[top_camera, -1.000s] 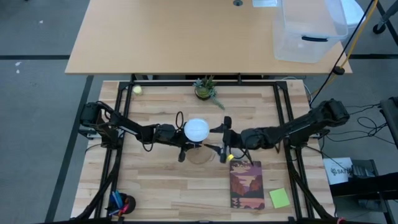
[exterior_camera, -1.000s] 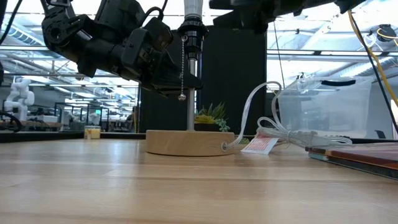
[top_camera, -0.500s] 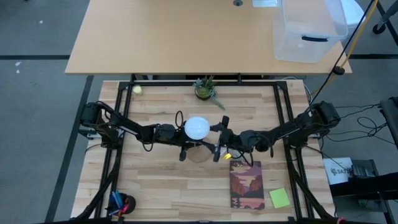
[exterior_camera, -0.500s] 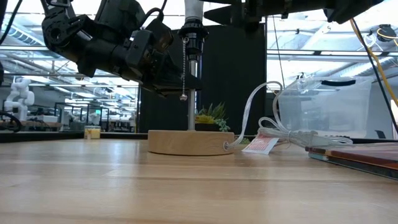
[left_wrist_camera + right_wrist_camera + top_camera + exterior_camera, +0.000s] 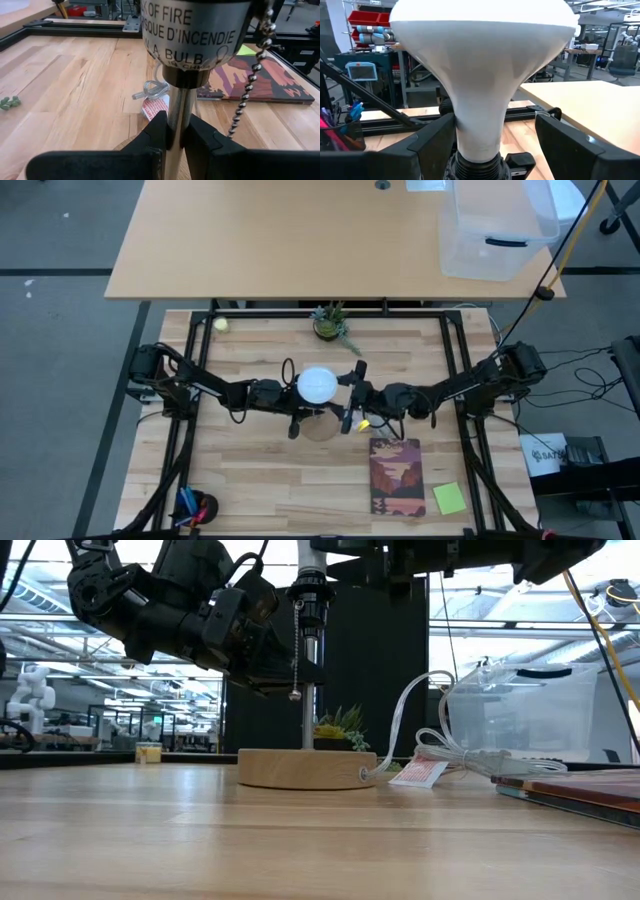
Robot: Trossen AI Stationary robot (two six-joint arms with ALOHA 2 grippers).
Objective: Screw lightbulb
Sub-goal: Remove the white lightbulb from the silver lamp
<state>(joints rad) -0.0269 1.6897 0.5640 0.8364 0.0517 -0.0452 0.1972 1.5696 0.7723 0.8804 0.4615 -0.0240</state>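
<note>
The white lightbulb [image 5: 317,385] stands upright with its neck [image 5: 479,135] in the black socket [image 5: 311,592] on top of a lamp with a metal stem [image 5: 309,690] and a round wooden base [image 5: 306,768]. A bead chain [image 5: 294,650] hangs from the socket. My left gripper [image 5: 298,408] is shut on the stem below the socket. My right gripper [image 5: 352,396] is open at the bulb's right, its fingers [image 5: 432,145] standing on either side of the bulb's neck with gaps showing. My left gripper pinches the lamp's metal stem [image 5: 176,117] between its two fingers, just below the socket. The fingers come level from the table's left and lie across the upright stem. The lamp stands on its wooden base on the table.
A book [image 5: 396,475] and a yellow-green note [image 5: 449,498] lie near right. A potted plant [image 5: 332,322] and a small yellow-green ball [image 5: 220,324] sit at the far edge. The lamp's white cord [image 5: 440,745] loops right of the base. A pen cup [image 5: 195,508] stands near left.
My right gripper has moved toward the table's left, up to the bulb, so its open fingers now stand either side of the bulb's neck. The lamp and my left gripper have stayed in place.
</note>
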